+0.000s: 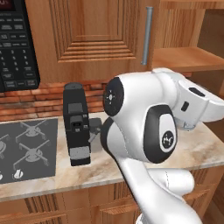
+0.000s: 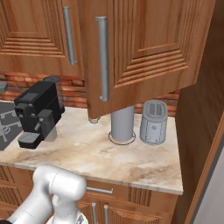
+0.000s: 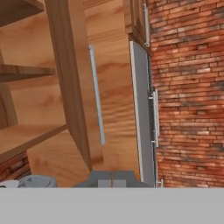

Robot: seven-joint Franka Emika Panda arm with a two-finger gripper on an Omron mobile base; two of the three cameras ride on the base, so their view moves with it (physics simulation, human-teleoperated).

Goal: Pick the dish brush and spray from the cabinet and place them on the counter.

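The dish brush and the spray are out of view. The cabinet (image 1: 186, 59) stands open at the upper right, showing a bare wooden shelf. Its brown panelled door (image 2: 148, 43) is swung out over the counter (image 2: 100, 153), and the door's grey bar handle (image 2: 102, 57) faces the camera. In the hand view my gripper (image 3: 112, 180) is shut with nothing between its tips. It looks up at the edge of the open door (image 3: 70, 87) and at bare shelves (image 3: 26, 140) on the left. My arm's white hand (image 1: 199, 100) hangs below the open shelf.
A black coffee machine (image 1: 76, 124) stands on the counter (image 1: 197, 151) beside the stove (image 1: 28, 146). A grey paper towel roll (image 2: 122, 124) and a toaster (image 2: 153, 122) sit under the open door. A red brick wall (image 3: 188, 87) runs behind.
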